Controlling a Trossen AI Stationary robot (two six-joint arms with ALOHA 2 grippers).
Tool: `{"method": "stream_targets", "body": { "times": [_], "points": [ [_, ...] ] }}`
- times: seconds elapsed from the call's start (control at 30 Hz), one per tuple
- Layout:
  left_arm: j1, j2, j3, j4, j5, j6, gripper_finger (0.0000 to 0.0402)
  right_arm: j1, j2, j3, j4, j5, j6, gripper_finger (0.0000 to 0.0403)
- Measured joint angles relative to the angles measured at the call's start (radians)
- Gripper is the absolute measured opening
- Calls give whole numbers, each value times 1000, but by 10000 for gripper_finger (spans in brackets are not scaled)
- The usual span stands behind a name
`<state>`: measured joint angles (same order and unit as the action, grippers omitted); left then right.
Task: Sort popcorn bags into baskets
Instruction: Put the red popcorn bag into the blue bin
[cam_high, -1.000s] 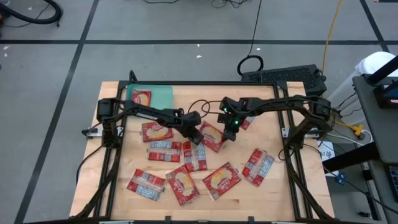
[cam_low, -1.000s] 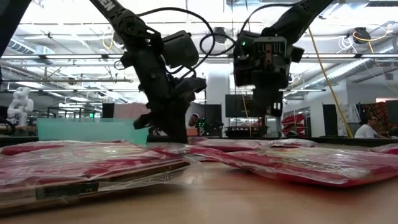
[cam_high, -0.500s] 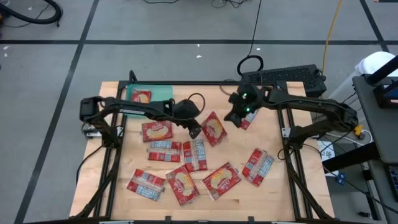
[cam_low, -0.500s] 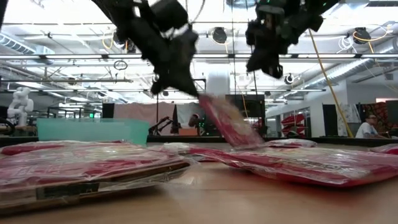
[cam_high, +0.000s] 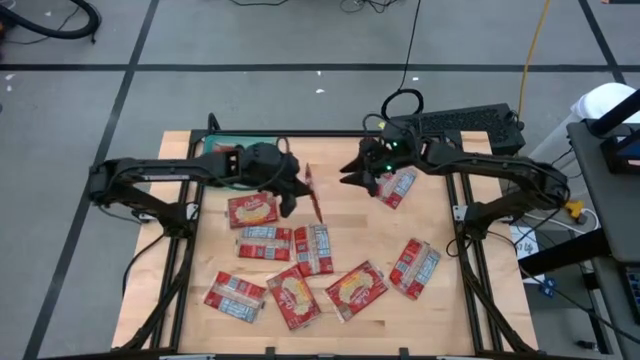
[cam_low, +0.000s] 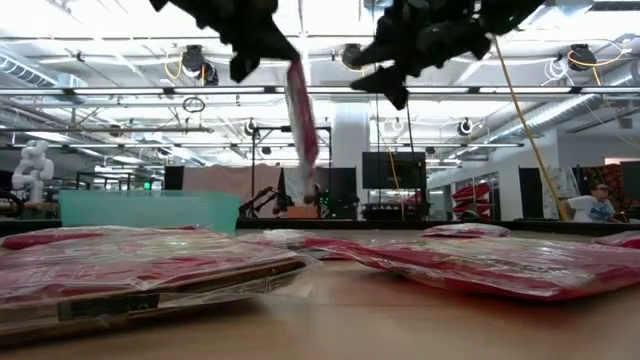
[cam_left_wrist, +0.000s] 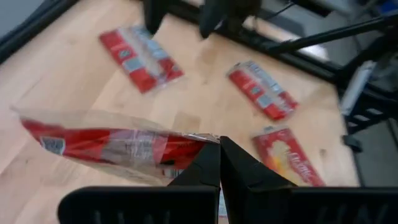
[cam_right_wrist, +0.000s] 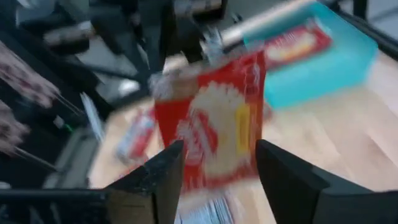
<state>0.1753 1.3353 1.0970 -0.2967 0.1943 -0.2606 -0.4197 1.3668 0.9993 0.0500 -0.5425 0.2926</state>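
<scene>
My left gripper (cam_high: 297, 190) is shut on one edge of a red popcorn bag (cam_high: 313, 194), which hangs edge-on above the table and well clear of it (cam_low: 300, 112). In the left wrist view the closed fingertips (cam_left_wrist: 211, 163) pinch that bag's clear seam (cam_left_wrist: 112, 148). My right gripper (cam_high: 352, 173) hovers just to the right of it, open and holding nothing, its fingers (cam_right_wrist: 163, 177) framing the hanging bag (cam_right_wrist: 214, 134). The teal basket (cam_high: 206, 147) sits at the back left, mostly hidden under the left arm, with one bag (cam_right_wrist: 292, 42) inside it.
Several more popcorn bags lie flat across the middle and front of the table (cam_high: 313, 250), and one lies below the right gripper (cam_high: 397, 186). A black keyboard (cam_high: 460, 120) rests beyond the back edge. The arms' frames stand on both sides.
The left gripper has lifted the bag off the table, nearly straight up. The right gripper has opened and drawn back toward the far edge.
</scene>
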Motion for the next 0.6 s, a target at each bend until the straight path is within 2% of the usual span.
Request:
{"method": "stream_targets", "body": {
  "times": [0.3,0.43,0.6],
  "points": [
    [0,-156,0,-8,208,76,0,-12,177,0,584,-184,408,231],
    [5,-214,0,-15,240,108,0,-8,235,10,671,-199,507,246],
    [24,-240,0,-3,284,135,0,34,315,65,711,-188,529,246]
  ]
}}
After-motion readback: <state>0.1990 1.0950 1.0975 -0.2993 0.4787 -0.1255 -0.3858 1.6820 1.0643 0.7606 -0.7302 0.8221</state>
